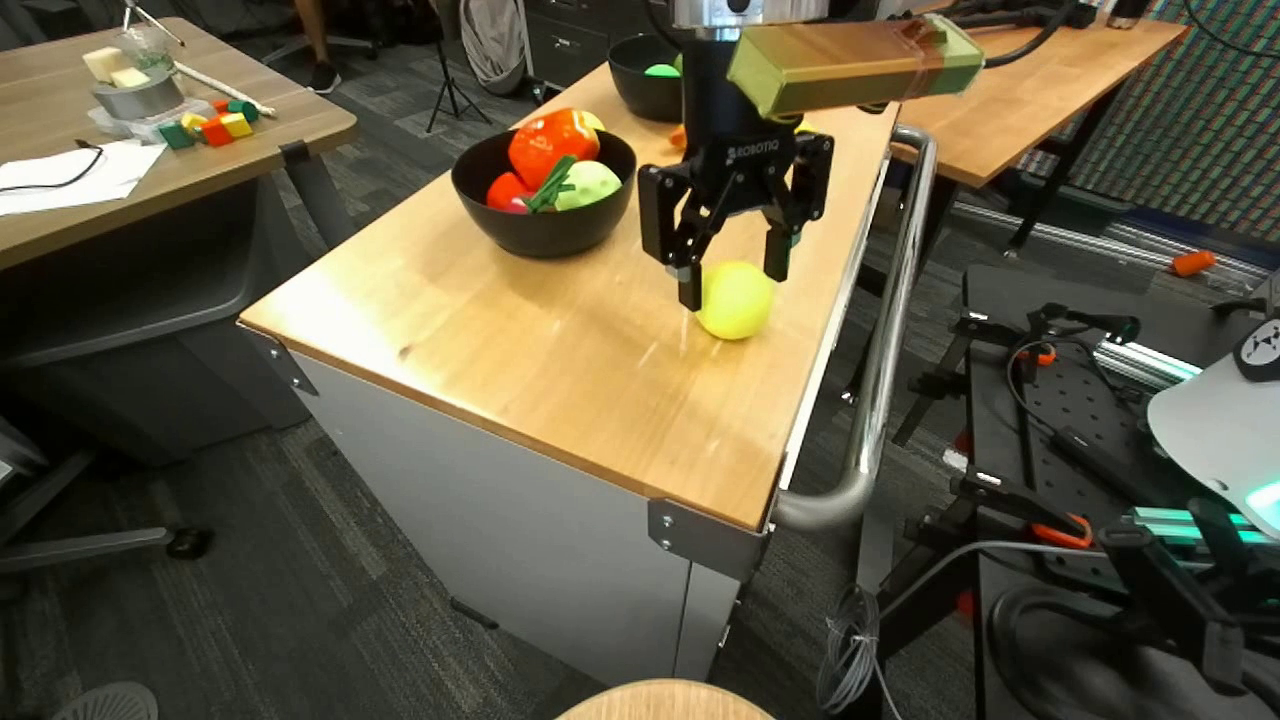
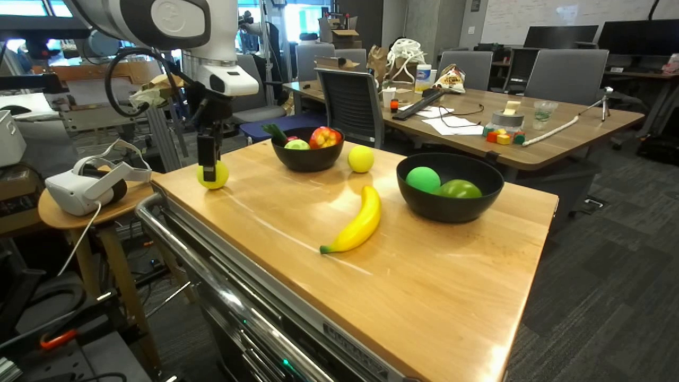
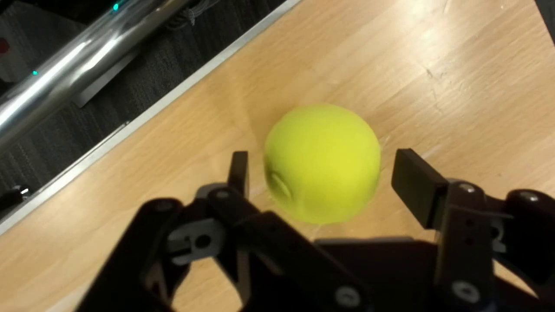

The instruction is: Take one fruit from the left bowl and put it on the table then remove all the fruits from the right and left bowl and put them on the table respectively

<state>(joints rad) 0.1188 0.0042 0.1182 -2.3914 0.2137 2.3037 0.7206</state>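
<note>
Yellow-green round fruit (image 3: 322, 164) sits on the light wooden counter (image 2: 435, 286) between parted fingers (image 3: 418, 186) of the black hand (image 1: 734, 276), seemingly done like the yellow banana (image 2: 363, 225); glossy black left bowl (image 2: 307, 160) and right bowl (image 2: 451, 208) need emptying.

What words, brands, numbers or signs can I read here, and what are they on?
"ROBOTIQ": on the tool, in an exterior view.
Writing on the whiteboard: too faint to read.
Canister label: too blurred.
Bag print: too blurred.
Clear cup marking: too small.
Plaque: any text too small.
Strip below the tabletop: too small.
</note>
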